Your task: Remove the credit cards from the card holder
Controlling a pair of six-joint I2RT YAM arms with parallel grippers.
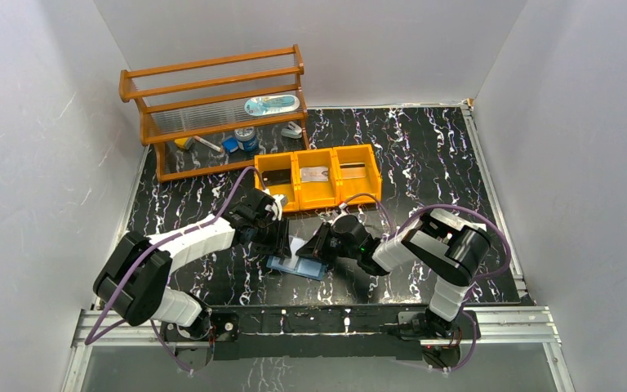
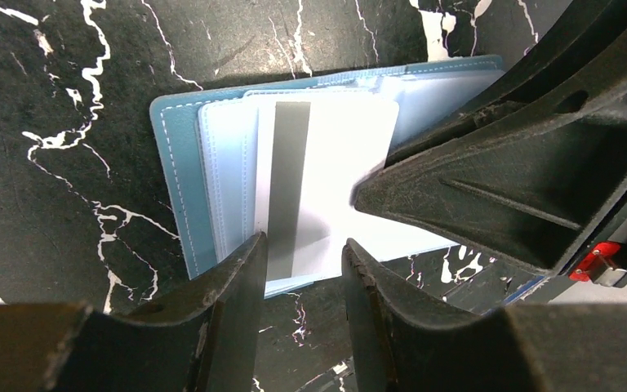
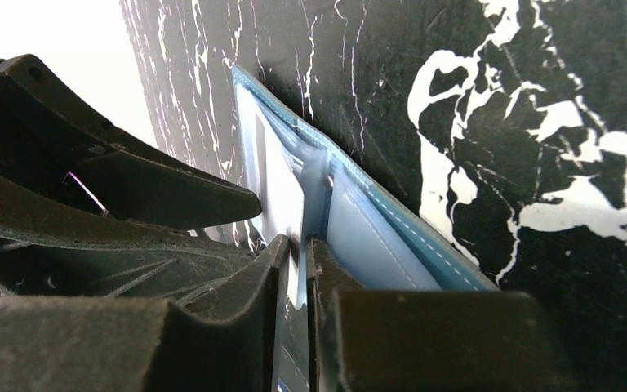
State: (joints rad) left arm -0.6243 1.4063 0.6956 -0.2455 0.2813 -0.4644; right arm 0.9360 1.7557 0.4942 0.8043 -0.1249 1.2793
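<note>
Light-blue and opened flat like a book, the card holder [image 2: 171, 163] lies on the black white-veined table [image 1: 441, 163], with both arms bent in over it. A white card [image 2: 335, 163] with a grey stripe [image 2: 288, 188] down its length sits on top of the holder's pale inner pockets, inside its stitched border.

The left gripper [image 2: 302, 241] hangs over the holder's near edge as its own camera sees it. Its two fingers stand apart, one on each side of the stripe's lower end, and nothing is pinched between them (whether the tips touch the card is not clear from this angle).

The right gripper [image 3: 298, 242] comes at the holder from the opposite side, near the fold. Its fingers are drawn almost together on a thin pale edge that looks like the white card's side. I cannot tell whether a clear pocket leaf is caught in there with it. Seen from the left wrist, this gripper's dark tip covers the card's side nearest the holder's stitched spine.

Beyond the holder, away from the arm bases, an orange tray [image 1: 318, 198] with three compartments sits close by; a silver-grey card [image 1: 316, 174] lies in its middle compartment. The contents of the other two are too small to name. Farther beyond the holder and to the left stands a wooden rack [image 1: 212, 90] against the back wall.
</note>
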